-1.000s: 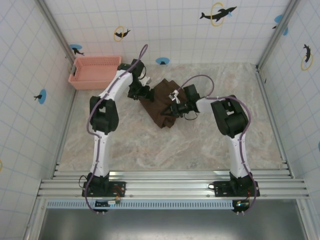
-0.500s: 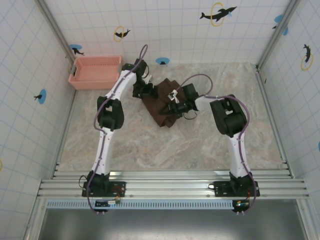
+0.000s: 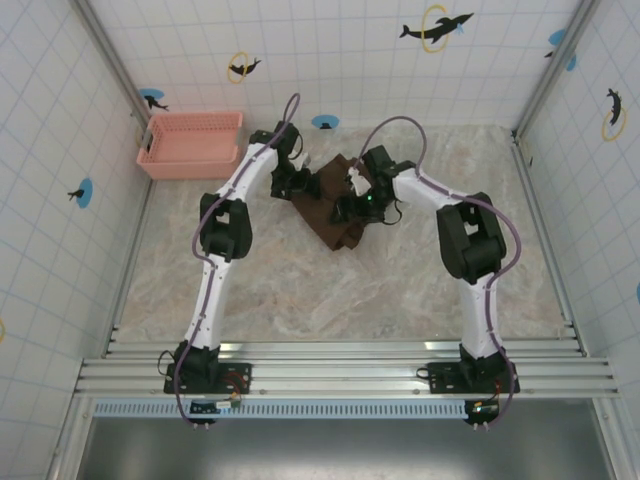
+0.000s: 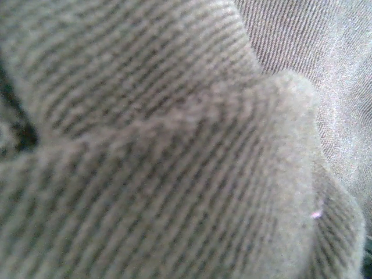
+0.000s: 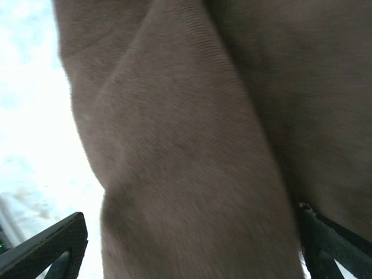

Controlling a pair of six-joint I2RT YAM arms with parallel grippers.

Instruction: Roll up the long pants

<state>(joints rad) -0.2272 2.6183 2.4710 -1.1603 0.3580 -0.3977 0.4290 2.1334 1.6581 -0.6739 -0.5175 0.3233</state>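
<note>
At the far left rear corner of the beige marble-patterned desk (image 3: 300, 290) stands a pink plastic basket with slatted walls (image 3: 190, 143), well apart from the cloth. To its right the left arm reaches toward the back of the desk, and the left gripper (image 3: 298, 186) meets the left edge of the long pants (image 3: 337, 222). These are a dark brown soft garment, bunched into a compact, folded heap at the middle rear of the desk. From above I cannot tell how far this gripper's jaws stand apart or whether they have cloth between them. The left wrist view does not settle it either. There the brown pants (image 4: 174, 145) are seen from very close and blurred, with a thick ribbed fold bulging over a flatter layer at the upper right.

Further right, the right arm bends in from the other side, and the right gripper (image 3: 352, 206) is down on the heap's upper right part. In the right wrist view the right gripper (image 5: 192, 250) is spread wide. Its two black fingertips (image 5: 46, 247) stand at either side of a thick rounded fold of the pants (image 5: 186, 145). The fingertip at the picture's left is apart from the cloth, with bright desk (image 5: 23, 116) showing between them. The one at the picture's right lies against the fabric. The jaws straddle the fold without pinching it.
</note>
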